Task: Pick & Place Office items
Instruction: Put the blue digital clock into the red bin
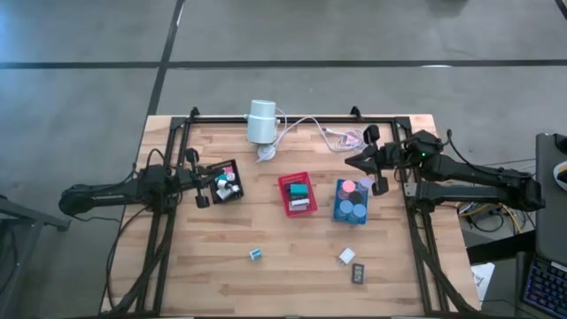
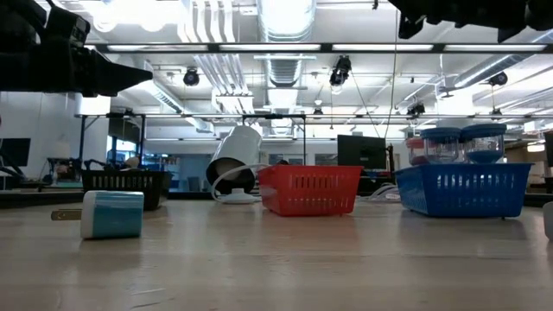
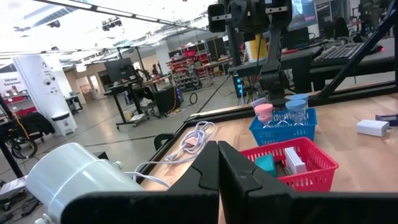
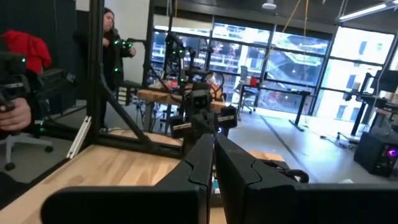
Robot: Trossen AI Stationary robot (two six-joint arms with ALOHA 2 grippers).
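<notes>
The office items are small pieces. Some lie in the black tray (image 1: 223, 182), the red tray (image 1: 297, 193) and the blue tray (image 1: 352, 200), which holds clear jars with round pink and blue lids (image 3: 264, 112). A teal-and-white block (image 1: 255, 254), a white block (image 1: 346, 257) and a dark grey piece (image 1: 359, 274) lie loose on the near part of the table. My left gripper (image 1: 211, 182) is shut and level above the black tray's left edge, holding nothing. My right gripper (image 1: 348, 160) is shut, raised over the table just beyond the blue tray, holding nothing.
A white cylinder (image 1: 262, 121) lies on its side at the far edge, with white cables (image 1: 310, 126) trailing toward the right. A black frame (image 1: 292, 118) runs around the table. In the right wrist view, a person (image 4: 115, 37) stands beyond the table.
</notes>
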